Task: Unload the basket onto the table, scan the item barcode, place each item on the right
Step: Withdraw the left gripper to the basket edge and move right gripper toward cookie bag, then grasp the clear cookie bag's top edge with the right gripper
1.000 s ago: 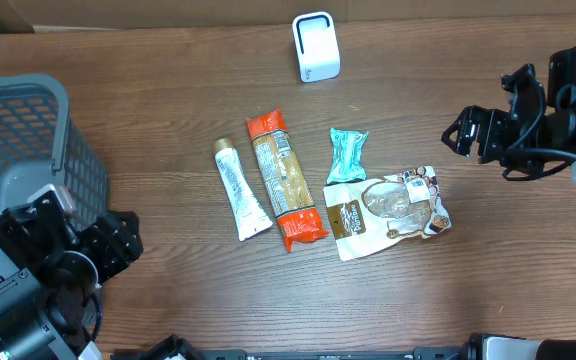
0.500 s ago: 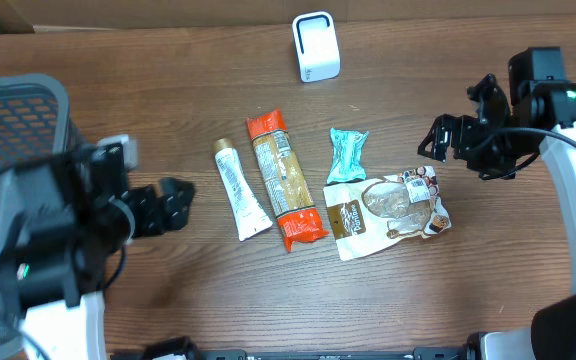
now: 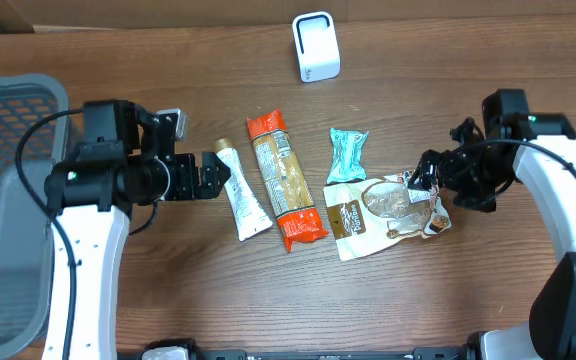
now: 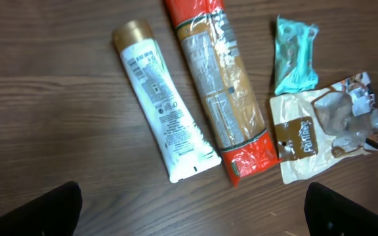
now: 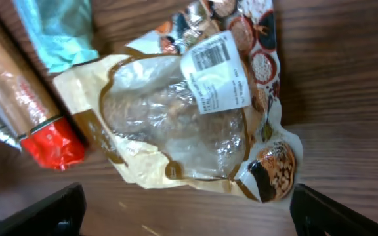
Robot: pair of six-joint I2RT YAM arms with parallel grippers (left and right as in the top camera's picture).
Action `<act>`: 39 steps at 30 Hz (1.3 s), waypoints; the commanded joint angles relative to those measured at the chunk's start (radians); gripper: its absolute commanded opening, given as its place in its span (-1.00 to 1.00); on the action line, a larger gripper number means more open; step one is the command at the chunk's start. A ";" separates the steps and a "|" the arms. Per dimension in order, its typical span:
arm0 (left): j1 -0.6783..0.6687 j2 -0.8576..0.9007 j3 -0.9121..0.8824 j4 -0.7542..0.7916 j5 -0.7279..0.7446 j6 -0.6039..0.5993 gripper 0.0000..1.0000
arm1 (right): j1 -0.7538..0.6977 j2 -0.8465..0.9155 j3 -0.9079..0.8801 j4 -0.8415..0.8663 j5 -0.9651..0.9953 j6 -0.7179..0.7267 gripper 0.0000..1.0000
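The brown wood-grain worktop (image 3: 168,290) fills my overhead view. On its left edge stands a grey mesh basket (image 3: 28,95), partly hidden behind the left arm (image 3: 88,230). That arm reaches in from the left. Its left tool (image 3: 218,178) has its fingers spread apart with nothing between them, just beside the capped end of the tube. In the left wrist view its two dark fingertips sit far apart in the bottom corners.

The right arm (image 3: 568,200) comes in from the right edge. I see its right tool (image 3: 425,180) over the upper right corner of the pouch, its fingers also wide apart and holding nothing. It does not yet touch the pouch.

The items lie flat in a loose row mid-worktop. The long packet (image 3: 283,180) has a clear middle and orange-red ends and runs top to bottom, tilted slightly. Right of it lies the brown-and-cream pouch (image 3: 383,215) with a clear window, its left edge near the packet's lower end. Left of the packet, close alongside it, lies the white tube (image 3: 243,195), gold cap towards the far side.

The white boxy scanner (image 3: 316,46) stands upright near the far edge, well apart from the row. A small teal packet (image 3: 347,155) lies just above the pouch, touching or nearly touching it. In the right wrist view a white barcode label (image 5: 215,69) faces up on the pouch, near its printed end.
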 commanded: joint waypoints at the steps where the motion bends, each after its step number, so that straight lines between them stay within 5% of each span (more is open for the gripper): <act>1: -0.003 0.044 -0.002 0.000 -0.008 0.022 1.00 | 0.002 0.003 -0.044 0.021 -0.003 0.099 0.93; 11: -0.003 0.154 -0.002 -0.002 -0.008 0.023 1.00 | 0.061 0.003 -0.058 0.024 -0.150 0.126 0.62; 28: -0.003 0.211 -0.002 0.032 -0.007 0.037 0.99 | 0.170 0.003 -0.266 0.193 -0.056 0.303 0.63; 39: -0.003 0.211 -0.002 0.032 -0.008 0.038 1.00 | 0.158 0.003 -0.303 0.361 0.192 0.458 0.63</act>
